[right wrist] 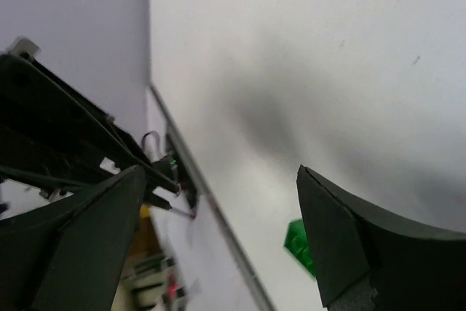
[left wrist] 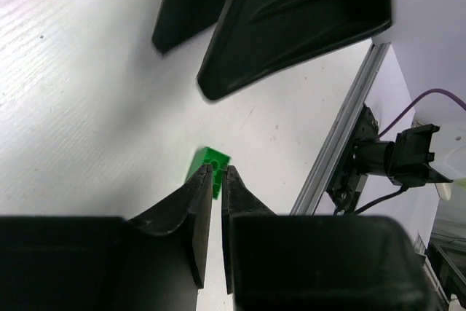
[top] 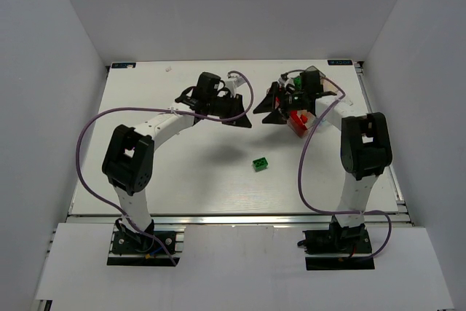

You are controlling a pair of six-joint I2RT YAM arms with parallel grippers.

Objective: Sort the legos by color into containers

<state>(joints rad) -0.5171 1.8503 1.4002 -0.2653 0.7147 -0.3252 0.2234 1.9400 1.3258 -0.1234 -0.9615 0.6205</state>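
One green lego lies apart; right arm overhangs tray.

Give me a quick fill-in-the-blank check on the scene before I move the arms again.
1. The loose brick lying on the table is coloured ____.
2. The left gripper has its fingers ____.
3. The right gripper has its fingers ____.

Missing words: green; shut; open.
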